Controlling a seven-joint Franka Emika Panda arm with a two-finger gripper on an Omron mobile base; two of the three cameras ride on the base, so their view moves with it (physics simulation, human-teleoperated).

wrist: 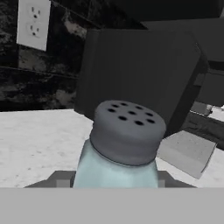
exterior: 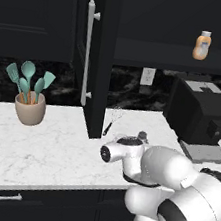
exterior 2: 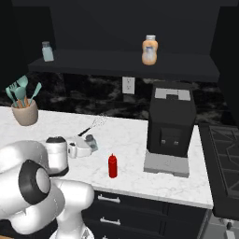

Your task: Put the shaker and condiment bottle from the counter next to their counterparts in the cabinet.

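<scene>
Low over the worktop (exterior 2: pixel 135 140), fingers flank the shaker (wrist: pixel 120 151) at body height, presumably for lifting to the cabinet shelf (exterior 2: pixel 121 65); grip closure cannot be told.

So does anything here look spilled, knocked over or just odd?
Nothing spilled or toppled. The red bottle stands upright on the counter, and the shaker sits upright at the gripper. Only the whisk lies flat.

Both base views overlook the counter (exterior: pixel 36 146); hand view sits close.
</scene>
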